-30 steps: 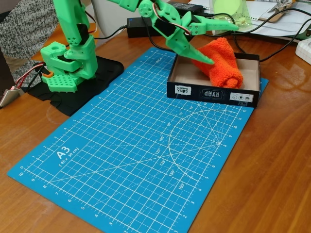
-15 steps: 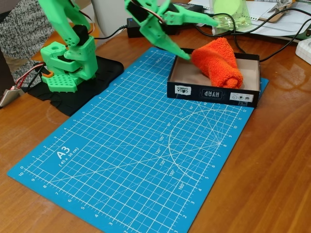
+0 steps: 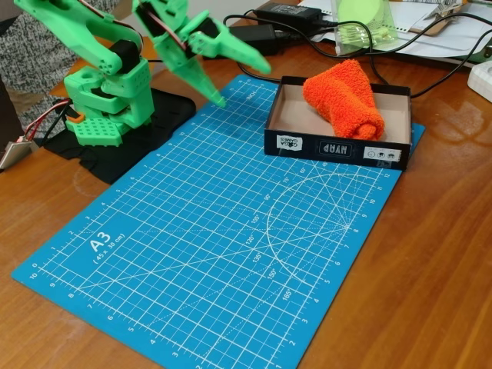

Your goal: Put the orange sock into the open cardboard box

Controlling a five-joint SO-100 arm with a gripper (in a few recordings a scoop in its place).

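The orange sock [image 3: 344,98] lies inside the open cardboard box [image 3: 337,145], a fluffy bundle slanting from the back wall toward the front right, its upper end resting on the rim. The box sits at the far right corner of the blue cutting mat. My green gripper [image 3: 244,83] hangs above the mat's far edge, well left of the box, open with nothing between its fingers.
The blue A3 cutting mat [image 3: 207,246] covers the middle of the wooden table. The arm's green base [image 3: 108,104] stands on a black plate at the far left. Black power bricks [image 3: 288,14], cables and papers lie behind the box. A person's grey sleeve [image 3: 38,58] shows at the left edge.
The gripper was open around the sock in the box, then drew back leftward and away from the box; the sock stayed in the box.
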